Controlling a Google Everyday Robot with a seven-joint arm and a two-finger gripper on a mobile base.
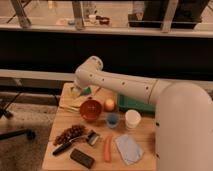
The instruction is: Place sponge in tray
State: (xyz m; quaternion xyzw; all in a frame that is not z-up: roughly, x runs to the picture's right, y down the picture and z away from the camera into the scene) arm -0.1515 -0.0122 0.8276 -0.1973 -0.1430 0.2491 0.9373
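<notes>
Above the wooden surface (pixel 62 145), the robot's end effector (pixel 80 91) carries the small teal-green sponge (pixel 85 91) clamped between its jaws, the large green plastic tray (pixel 135 106) waiting to its right for release.

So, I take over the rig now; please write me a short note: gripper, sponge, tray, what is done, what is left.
Gripper: at the table's far-left corner, beyond the red bowl, with the teal sponge at its tip; a firm grasp cannot be confirmed.
Tray: green, at the table's back, right of the orange, mostly hidden by the arm.
Done: sponge seems picked up.
Left: carry it right, over the tray, and release it inside.
</notes>
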